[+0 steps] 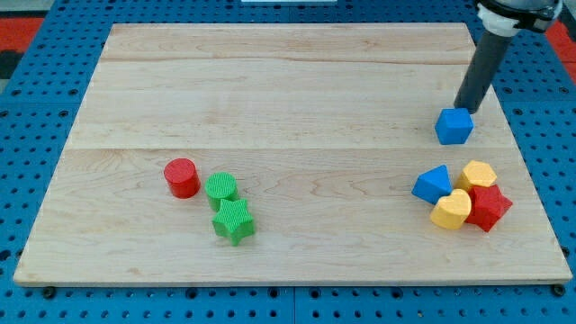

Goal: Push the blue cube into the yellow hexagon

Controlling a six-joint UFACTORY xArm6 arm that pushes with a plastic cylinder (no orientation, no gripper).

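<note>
At the view's right, near the board's edge, my tip sits against the top side of the blue cube, apparently in contact. No jaws here, only a bare rod, nothing clamped. Yellow hexagon lies below the cube, near but apart, packed with a blue wedge-like block, yellow heart and red star. Step in hand, I judge: the push proper. Next move calls for driving toward the view's left, slightly downward, staying centred so the cube does not spin off toward the blue block.

Red cylinder beside green cylinder (green star below).
</note>
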